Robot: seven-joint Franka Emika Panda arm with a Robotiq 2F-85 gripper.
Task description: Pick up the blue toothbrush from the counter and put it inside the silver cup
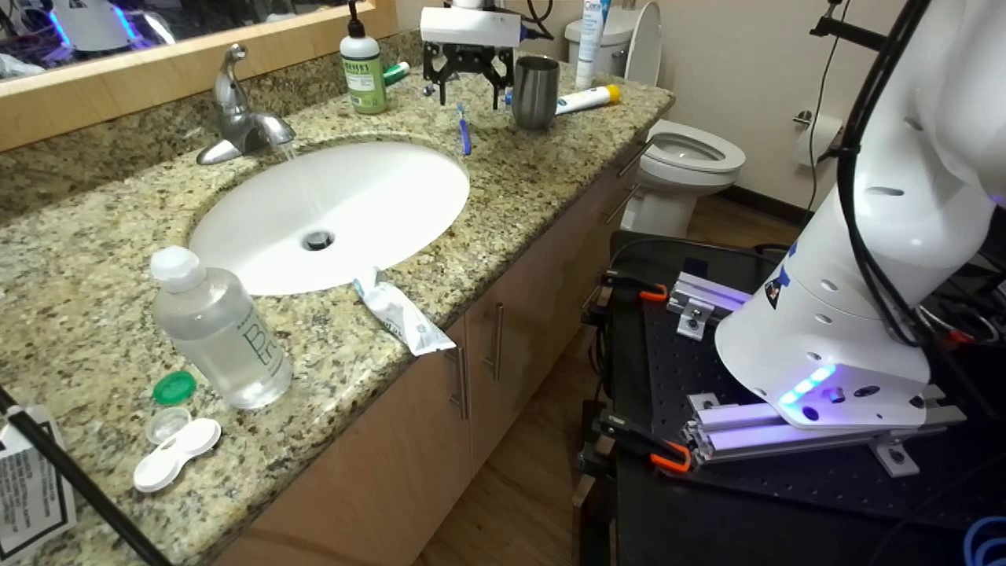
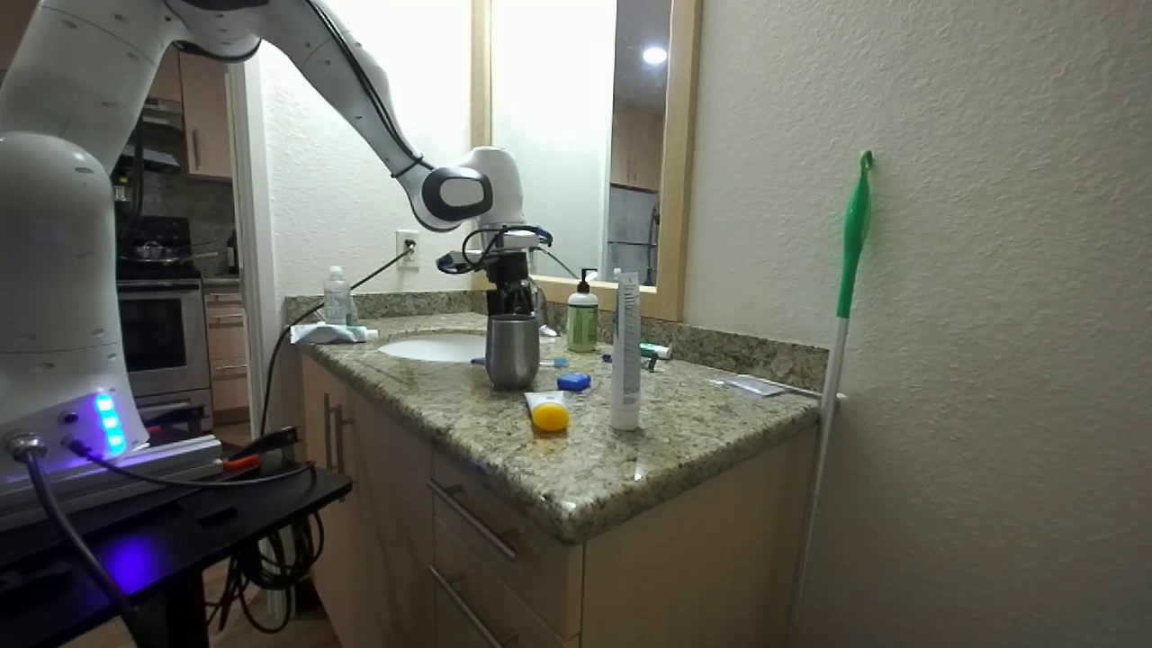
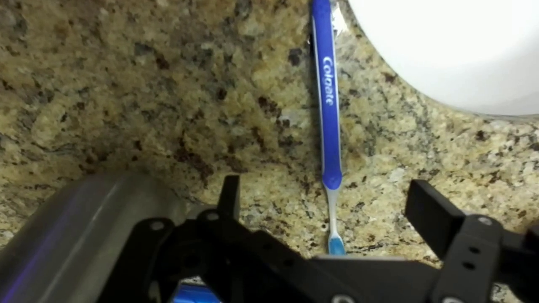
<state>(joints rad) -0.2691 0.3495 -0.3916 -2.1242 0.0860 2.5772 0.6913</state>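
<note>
Toothbrush (image 3: 330,126) flat on the surface (image 3: 147,105); in wrist view its neck lines up between the jaws of the claw (image 1: 469,103), handle running out ahead. Jaws spread apart, nothing held. Cup (image 1: 536,94) upright just beside one jaw: sideways drift while lowering could knock it. Off-center pinch might twist the handle. Sink (image 3: 463,59) ahead, other jaw's side; a bump could send the brush in. Front edge past cup. Best room: probably straight up.

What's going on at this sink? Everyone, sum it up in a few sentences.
A robot arm holds its open gripper over the counter, above the blue toothbrush. It lies flat beside the sink, between the jaws in the wrist view. Nothing is gripped yet. The silver cup stands upright close by, and the toothbrush has yet to go into it.
</note>
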